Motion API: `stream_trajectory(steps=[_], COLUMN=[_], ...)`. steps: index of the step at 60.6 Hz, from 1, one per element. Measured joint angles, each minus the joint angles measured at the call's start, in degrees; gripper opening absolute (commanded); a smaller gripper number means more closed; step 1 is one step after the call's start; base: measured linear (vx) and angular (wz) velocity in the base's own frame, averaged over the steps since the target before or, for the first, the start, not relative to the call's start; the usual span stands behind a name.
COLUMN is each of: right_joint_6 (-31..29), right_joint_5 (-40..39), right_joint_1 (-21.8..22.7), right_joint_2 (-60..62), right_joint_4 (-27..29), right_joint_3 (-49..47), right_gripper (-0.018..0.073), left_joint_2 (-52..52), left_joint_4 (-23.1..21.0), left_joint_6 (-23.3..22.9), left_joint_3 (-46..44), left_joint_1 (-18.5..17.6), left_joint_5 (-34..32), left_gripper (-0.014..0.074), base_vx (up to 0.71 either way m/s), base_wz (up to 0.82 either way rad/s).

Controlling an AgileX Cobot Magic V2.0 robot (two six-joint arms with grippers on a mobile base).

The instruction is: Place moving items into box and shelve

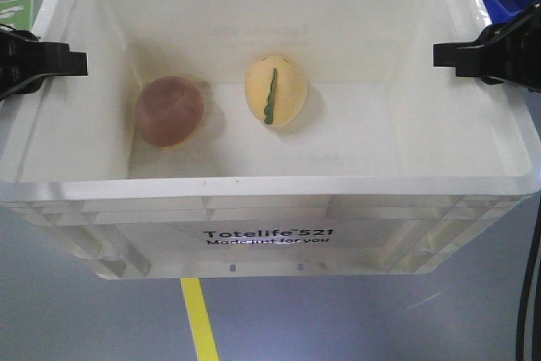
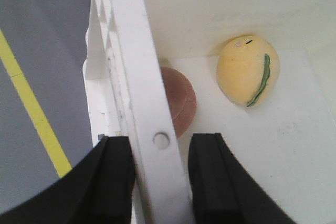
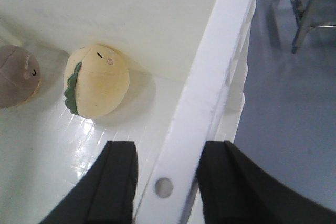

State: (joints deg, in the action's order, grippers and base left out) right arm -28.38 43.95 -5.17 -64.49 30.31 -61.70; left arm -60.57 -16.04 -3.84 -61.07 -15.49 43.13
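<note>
White box (image 1: 270,185) holds the ball (image 1: 169,110) and egg (image 1: 275,90) on its floor, your left gripper (image 2: 160,148) and right gripper (image 3: 168,153) clamp its side rims, so you have only shelving left.

Arms come in slanting down from either side; left end effector (image 2: 160,182) and right end effector (image 3: 168,182) each pinch a box (image 1: 270,185) side wall, one finger inside, one outside.
</note>
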Motion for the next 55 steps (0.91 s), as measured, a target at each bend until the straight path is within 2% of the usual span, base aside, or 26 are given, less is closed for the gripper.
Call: stream_trajectory(steps=[55], right_joint_6=[0.0], right_joint_5=[-0.1], right_joint_1=[0.0], right_joint_2=[0.0], right_joint_4=[0.0], right_joint_3=[0.0], right_gripper=[-0.0006], left_joint_2=[0.0], left_joint_4=[0.0], left_joint_6=[0.0], left_joint_3=[0.0], left_joint_1=[0.0], left_joint_5=[0.0], left_gripper=[-0.0006], base_vx=[0.36], base_wz=[-0.55])
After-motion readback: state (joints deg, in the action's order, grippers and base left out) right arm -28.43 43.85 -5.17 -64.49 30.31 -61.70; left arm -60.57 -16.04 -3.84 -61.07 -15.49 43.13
